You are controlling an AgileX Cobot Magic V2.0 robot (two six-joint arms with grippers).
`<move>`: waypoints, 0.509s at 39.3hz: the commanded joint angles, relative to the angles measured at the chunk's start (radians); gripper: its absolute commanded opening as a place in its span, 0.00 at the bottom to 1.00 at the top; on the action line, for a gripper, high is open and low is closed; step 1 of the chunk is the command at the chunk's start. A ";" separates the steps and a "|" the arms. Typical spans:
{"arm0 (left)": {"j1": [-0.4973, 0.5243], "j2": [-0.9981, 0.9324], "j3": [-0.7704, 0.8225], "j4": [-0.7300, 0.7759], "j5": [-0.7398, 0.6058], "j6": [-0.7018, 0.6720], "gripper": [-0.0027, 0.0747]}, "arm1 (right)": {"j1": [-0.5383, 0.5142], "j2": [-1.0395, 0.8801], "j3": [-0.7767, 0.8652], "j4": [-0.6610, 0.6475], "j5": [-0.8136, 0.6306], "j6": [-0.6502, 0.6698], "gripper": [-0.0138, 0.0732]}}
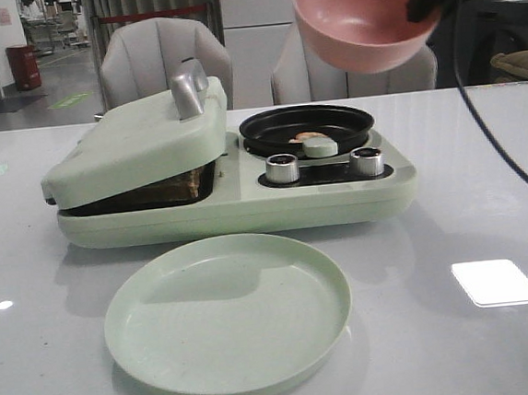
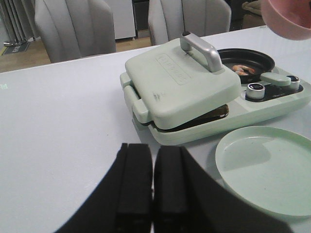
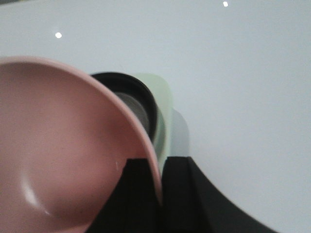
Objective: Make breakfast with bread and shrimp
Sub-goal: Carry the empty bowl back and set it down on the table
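The right claw [image 3: 159, 194] is clamped on the rim of a pink bowl [image 1: 359, 15], one finger inside the rim and one outside, and holds the bowl tilted in the air above the far right of the cooker [image 1: 246, 204]. The inside of the bowl that shows is bare. The left claw [image 2: 152, 187] holds nothing and touches nothing; its fingers [image 2: 133, 182] stand together with only a thin slit between them, above the worktop [image 1: 484, 169] on the near left side of the cooker.

Below the bowl, the black round pan [image 1: 306, 127] sits in the right half of the cooker, and the shrimp [image 1: 309, 137] lie in it, small orange-pink pieces near its front edge, just behind the pale green knob [image 1: 320, 146]. Two silver dials [image 1: 282, 168] stand in front of the pan. In the left half, the bread [image 1: 166, 189] lies under the lowered lid [image 1: 139, 139], only its brown edge showing in the gap. A pale green plate [image 1: 228, 313] rests on the worktop in front of the cooker.
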 commanded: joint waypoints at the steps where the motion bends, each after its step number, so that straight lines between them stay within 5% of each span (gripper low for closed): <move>1: -0.005 0.011 -0.025 -0.006 -0.074 -0.005 0.18 | -0.064 -0.052 -0.027 -0.007 0.065 -0.005 0.32; 10: -0.005 0.011 -0.025 -0.006 -0.074 -0.005 0.18 | -0.192 -0.051 -0.001 -0.021 0.210 -0.005 0.32; 20: -0.005 0.011 -0.025 -0.006 -0.074 -0.005 0.18 | -0.212 -0.040 0.077 -0.124 0.220 -0.007 0.32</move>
